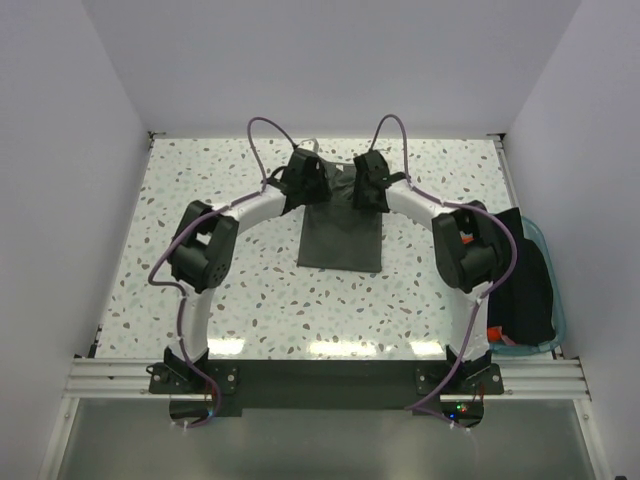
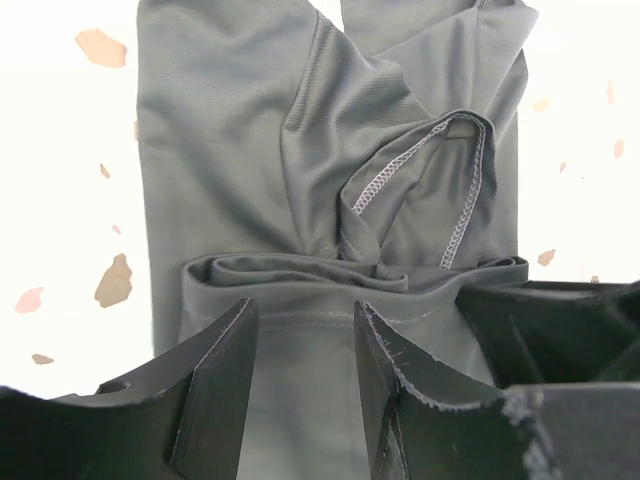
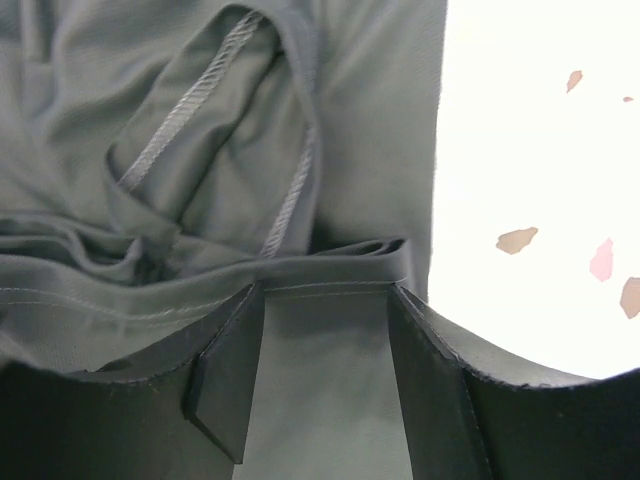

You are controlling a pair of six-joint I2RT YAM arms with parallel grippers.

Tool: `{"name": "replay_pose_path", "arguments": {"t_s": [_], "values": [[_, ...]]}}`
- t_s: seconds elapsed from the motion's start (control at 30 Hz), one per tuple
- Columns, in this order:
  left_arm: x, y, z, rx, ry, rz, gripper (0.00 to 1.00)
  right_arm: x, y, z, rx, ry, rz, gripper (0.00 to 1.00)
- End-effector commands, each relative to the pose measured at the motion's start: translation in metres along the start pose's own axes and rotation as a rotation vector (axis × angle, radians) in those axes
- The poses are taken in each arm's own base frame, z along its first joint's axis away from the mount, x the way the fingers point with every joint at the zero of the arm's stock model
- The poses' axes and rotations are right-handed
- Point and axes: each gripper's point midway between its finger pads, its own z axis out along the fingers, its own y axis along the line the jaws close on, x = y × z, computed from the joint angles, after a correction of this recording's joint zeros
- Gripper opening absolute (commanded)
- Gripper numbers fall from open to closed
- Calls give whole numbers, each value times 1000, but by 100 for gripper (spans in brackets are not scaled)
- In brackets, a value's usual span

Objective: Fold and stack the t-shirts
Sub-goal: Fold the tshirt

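Top external: looks down on a speckled table (image 1: 250,300); finds the dark grey-green t-shirt (image 1: 340,242) at its middle, folded into a narrow strip running near to far, flat on the surface; meets the left gripper (image 1: 305,180) and the right gripper (image 1: 370,182) side by side over the strip's far end, close together, at the tips of two arms arched inward; cannot judge the jaws from up here; picks out a translucent teal tub (image 1: 548,248) at the table's right edge, well apart from the strip, with black cloth (image 1: 525,285) heaped in it and a scrap of red-orange cloth (image 1: 495,333) at its near end.

Left wrist: shows the left gripper (image 2: 305,310) released, both fingers (image 2: 215,390) parted, smooth grey-green fabric lying flat in the gap; pinches nothing; sees just past the fingertips a rolled fold of the t-shirt (image 2: 230,150) running crosswise, and beyond it a stitched sleeve opening gaping among creases; catches bare table (image 2: 60,150) on either side.

Right wrist: shows the right gripper (image 3: 328,300) likewise released, fingers (image 3: 225,390) spread with flat cloth between; finds a taut folded edge of the t-shirt (image 3: 380,120) spanning from one fingertip to the other, a stitched sleeve opening behind it, and white speckled table (image 3: 540,150) to the right of the cloth.
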Motion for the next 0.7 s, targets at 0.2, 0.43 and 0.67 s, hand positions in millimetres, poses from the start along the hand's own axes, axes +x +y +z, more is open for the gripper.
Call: {"name": "replay_pose_path", "arguments": {"t_s": [0.2, 0.43, 0.67], "values": [[-34, -44, -47, 195, -134, 18, 40, -20, 14, -36, -135, -53, 50, 52], [-10, -32, -17, 171, -81, 8, 28, -12, 21, -15, -149, -14, 39, 45], [9, 26, 28, -28, -38, -32, 25, 0, -2, 28, -95, 55, 93, 44]]}}
